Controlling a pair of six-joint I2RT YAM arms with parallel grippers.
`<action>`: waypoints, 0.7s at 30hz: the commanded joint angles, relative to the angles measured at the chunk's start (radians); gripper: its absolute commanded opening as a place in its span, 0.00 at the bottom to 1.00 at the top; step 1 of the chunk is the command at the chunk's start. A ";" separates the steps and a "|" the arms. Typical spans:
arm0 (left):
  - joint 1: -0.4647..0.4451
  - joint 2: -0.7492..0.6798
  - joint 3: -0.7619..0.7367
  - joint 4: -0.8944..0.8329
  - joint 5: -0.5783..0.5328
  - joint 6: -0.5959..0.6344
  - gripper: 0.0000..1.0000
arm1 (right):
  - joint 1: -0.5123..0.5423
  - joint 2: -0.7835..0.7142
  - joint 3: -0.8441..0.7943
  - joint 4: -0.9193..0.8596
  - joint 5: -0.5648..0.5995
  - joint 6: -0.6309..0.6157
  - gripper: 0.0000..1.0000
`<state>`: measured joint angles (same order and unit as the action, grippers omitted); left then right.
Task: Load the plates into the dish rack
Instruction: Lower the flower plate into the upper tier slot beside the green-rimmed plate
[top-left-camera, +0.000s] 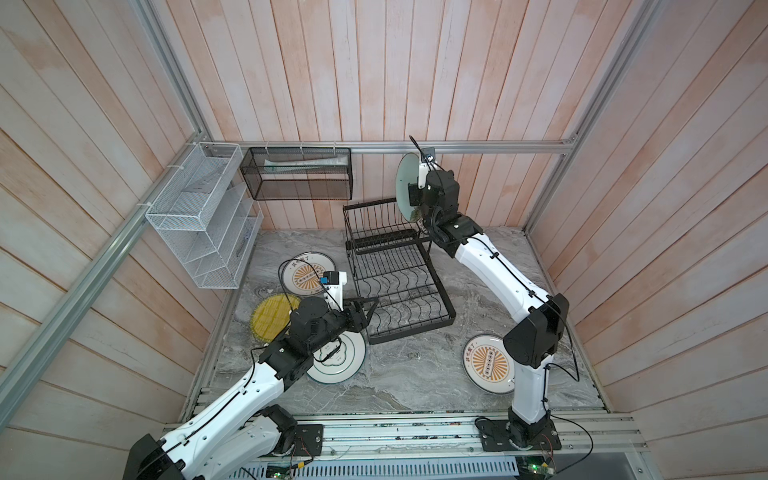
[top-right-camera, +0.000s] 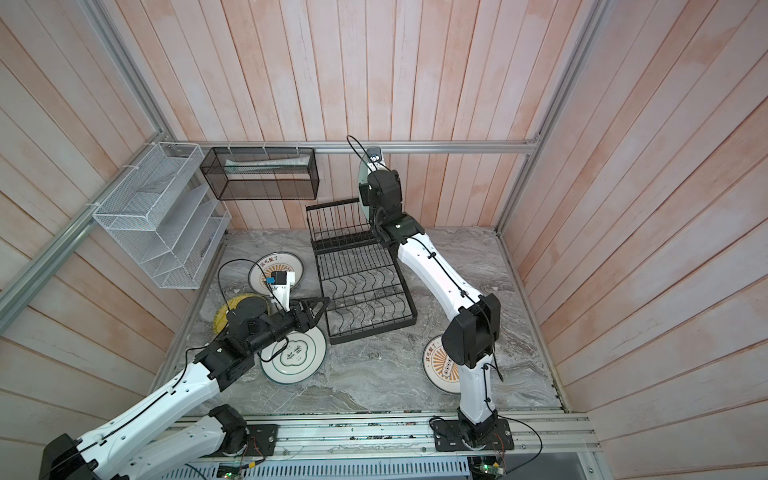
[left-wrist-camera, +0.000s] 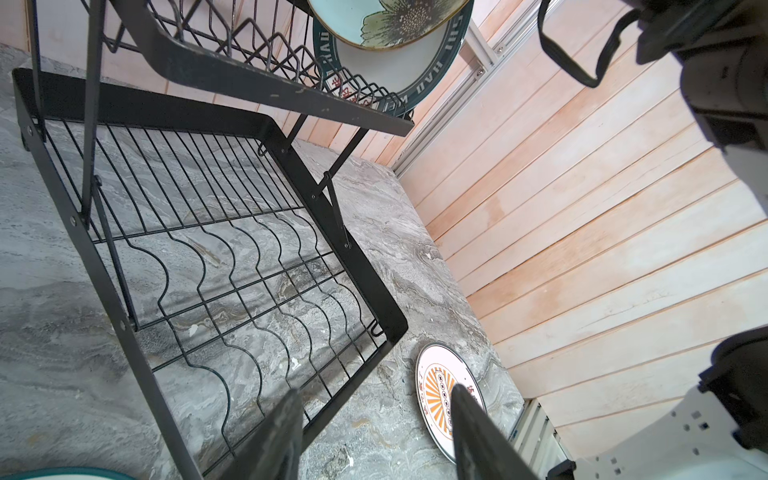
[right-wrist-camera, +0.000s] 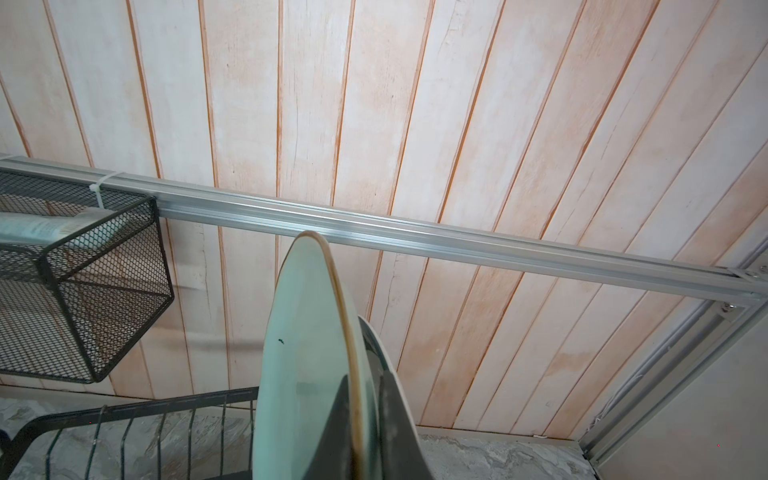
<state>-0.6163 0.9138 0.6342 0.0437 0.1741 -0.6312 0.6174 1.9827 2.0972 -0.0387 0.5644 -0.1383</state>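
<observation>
Right claw (right-wrist-camera: 365, 384) pinches mint floral plate (right-wrist-camera: 303, 332) upright near dish rack (top-left-camera: 412, 331).

White moulded arm shells (top-left-camera: 494, 270) between black joint housings (top-left-camera: 536, 332); thin black cables (top-left-camera: 513, 275) clipped alongside; dark tapered fingers (left-wrist-camera: 469, 432) on left gripper (left-wrist-camera: 374, 405).

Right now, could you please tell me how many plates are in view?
6: mint floral plate in the right end effector above the dish rack; dark-lettered plate standing beside it; sunburst plates back-left and front-right, yellow plate and green-ringed plate flat on the table.

rack (left-wrist-camera: 376, 286) tray clear, lettered plate (left-wrist-camera: 395, 66) above (upright)
</observation>
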 joint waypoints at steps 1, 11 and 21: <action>-0.003 0.007 0.036 0.007 -0.013 0.016 0.58 | 0.008 -0.026 0.049 0.125 0.035 -0.041 0.00; -0.003 0.015 0.033 0.018 -0.007 0.011 0.58 | 0.029 -0.040 -0.015 0.183 0.081 -0.152 0.00; -0.003 0.017 0.031 0.018 -0.007 0.010 0.58 | 0.035 -0.066 -0.095 0.228 0.095 -0.176 0.00</action>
<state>-0.6163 0.9260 0.6342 0.0441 0.1745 -0.6315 0.6456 1.9823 1.9942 0.0372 0.6304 -0.2996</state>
